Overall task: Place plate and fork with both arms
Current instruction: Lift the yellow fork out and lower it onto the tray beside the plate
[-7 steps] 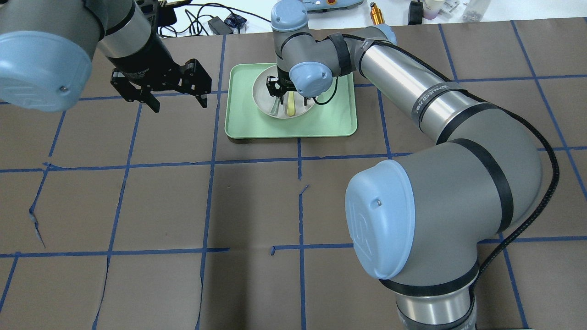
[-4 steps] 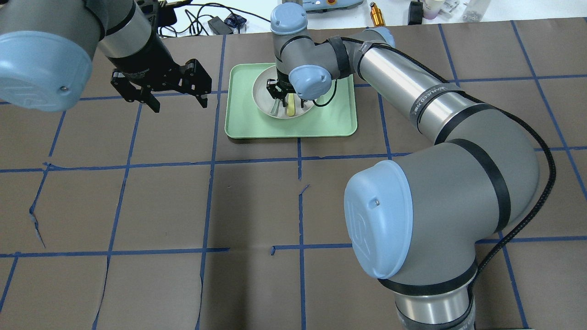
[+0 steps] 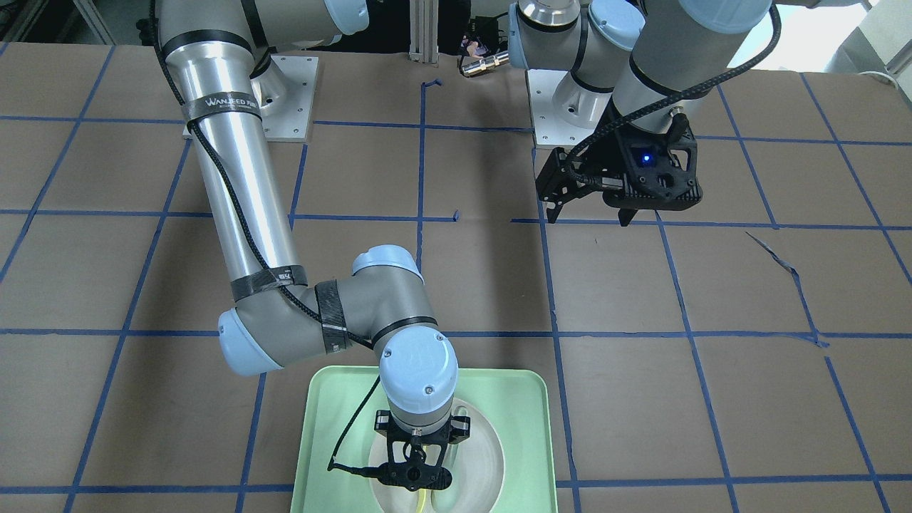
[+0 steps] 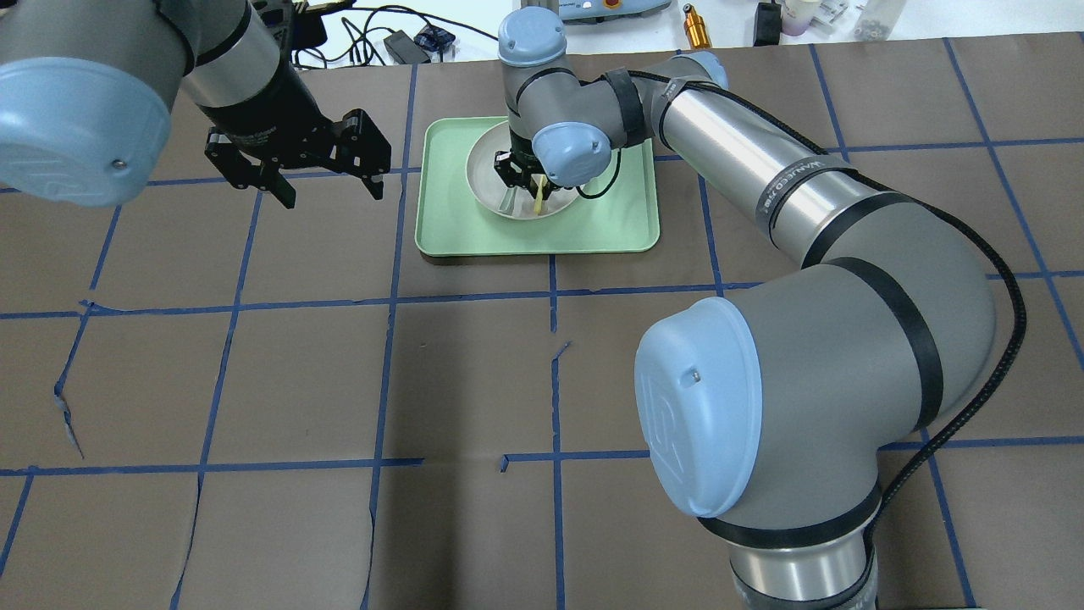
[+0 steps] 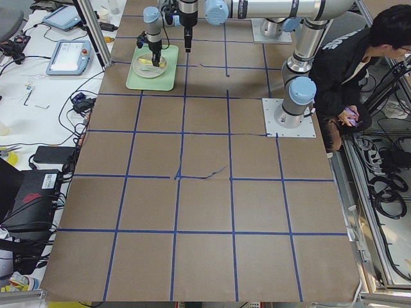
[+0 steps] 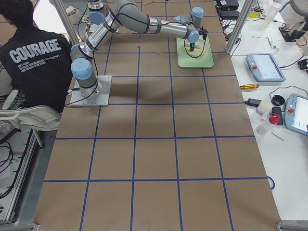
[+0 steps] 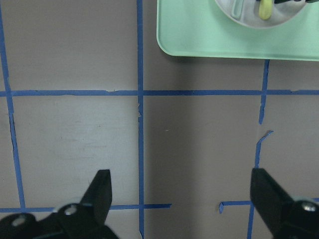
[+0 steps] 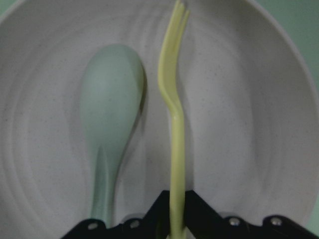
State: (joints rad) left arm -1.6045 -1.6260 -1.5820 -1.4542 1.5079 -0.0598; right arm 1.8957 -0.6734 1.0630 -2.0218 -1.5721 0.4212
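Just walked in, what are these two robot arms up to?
The right gripper grips the yellow fork by its handle, over the plate that sits in the green tray. A spoon lies in the plate beside the fork. The left gripper hangs open above the table beside the tray, holding nothing.

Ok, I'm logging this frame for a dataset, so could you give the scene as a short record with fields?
right end effector: shut on the handle of the slim yellow plastic fork
left end effector: open, empty, over the brown table
dish: round off-white plate in the mint-green rectangular tray
also in plate: pale grey-green spoon, beside the fork
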